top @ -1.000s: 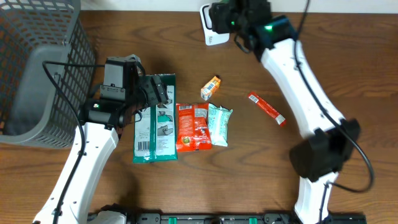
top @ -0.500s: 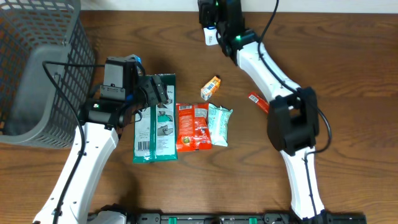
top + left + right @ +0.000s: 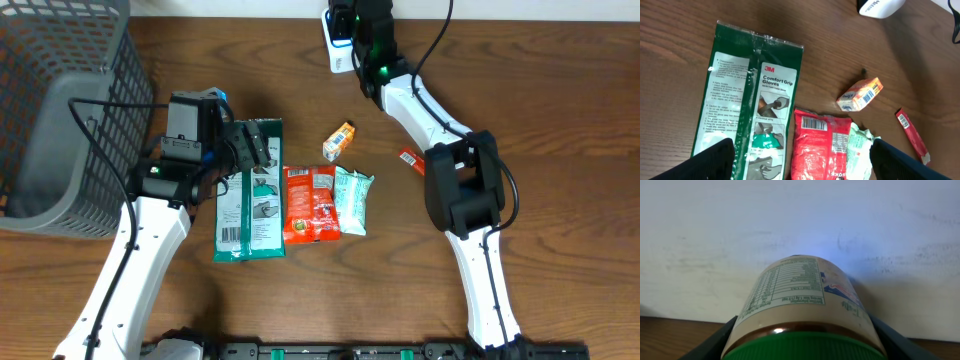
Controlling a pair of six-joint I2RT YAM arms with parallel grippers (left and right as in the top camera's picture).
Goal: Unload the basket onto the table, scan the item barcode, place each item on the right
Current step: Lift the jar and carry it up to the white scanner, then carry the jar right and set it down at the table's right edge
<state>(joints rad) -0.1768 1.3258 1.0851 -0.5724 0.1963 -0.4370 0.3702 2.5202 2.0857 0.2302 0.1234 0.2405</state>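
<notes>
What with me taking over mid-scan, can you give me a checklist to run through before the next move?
1. Item gripped: ok. The right gripper is closed on the jar, green lid toward the camera.
2. Jar near the scanner: ok. Overhead, the right gripper is right beside it.
3. Barcode facing the scanner: cannot tell. Only the nutrition panel and part of the brand label show.
4. Left gripper out of the way: ok. It hovers open and empty over the glove pack.
5. Other items clear of the scanner: ok. Red pouch and orange box lie mid-table.
</notes>
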